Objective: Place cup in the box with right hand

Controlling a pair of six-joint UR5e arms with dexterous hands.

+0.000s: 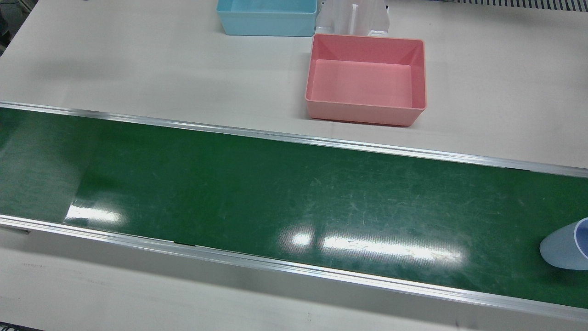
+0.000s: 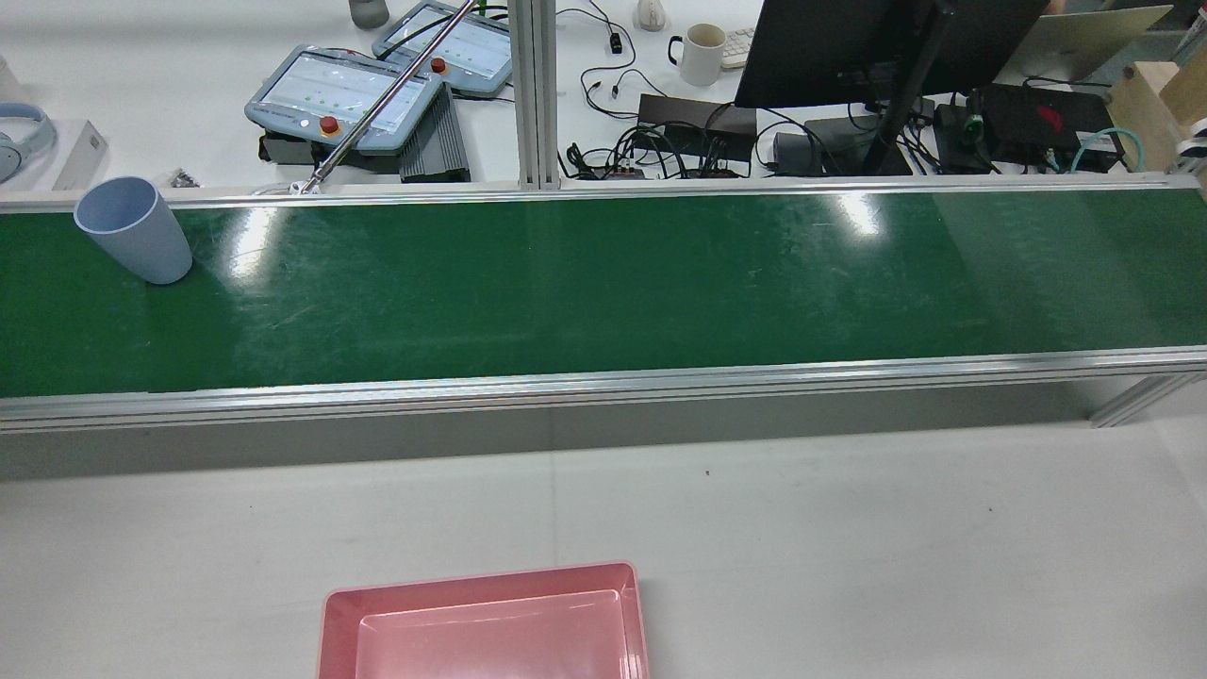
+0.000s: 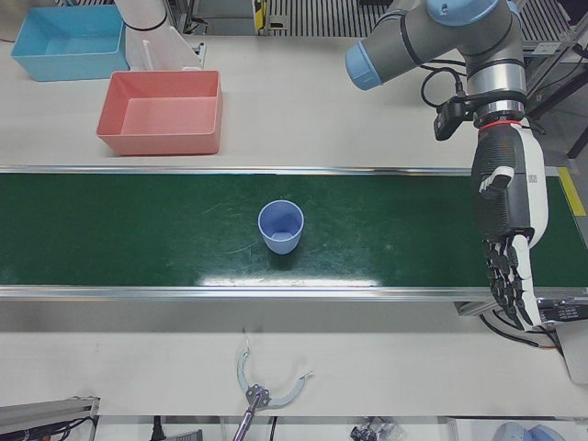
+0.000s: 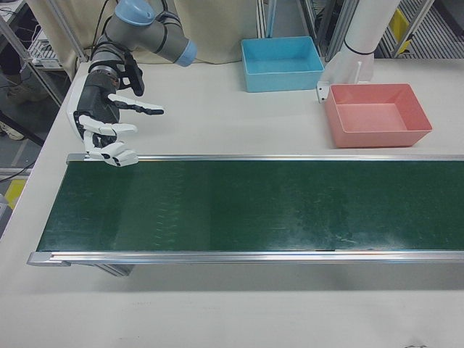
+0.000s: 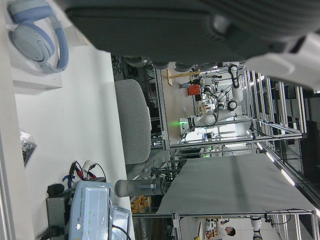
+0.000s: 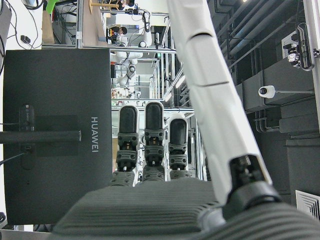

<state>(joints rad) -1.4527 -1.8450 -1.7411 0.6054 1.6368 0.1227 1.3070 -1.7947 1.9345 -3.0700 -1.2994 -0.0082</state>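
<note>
A pale blue cup (image 3: 280,226) stands upright on the green conveyor belt (image 3: 138,230), in the half before my left arm. The same cup (image 2: 132,231) shows at the far left in the rear view, and only partly at the right edge, cup (image 1: 567,250), in the front view. The pink box (image 3: 156,142) sits empty on the white table behind the belt, pink box (image 4: 377,138). My right hand (image 4: 109,123) hovers open over the belt's far end, well away from the cup. My left hand (image 3: 510,239) hangs open with its fingers pointing out nearly level, to the cup's right.
A light blue box (image 4: 283,61) stands behind the pink one, next to a white arm pedestal (image 4: 348,65). Beyond the belt in the rear view lie teach pendants (image 2: 344,94), a mug (image 2: 702,52), cables and a monitor (image 2: 839,47).
</note>
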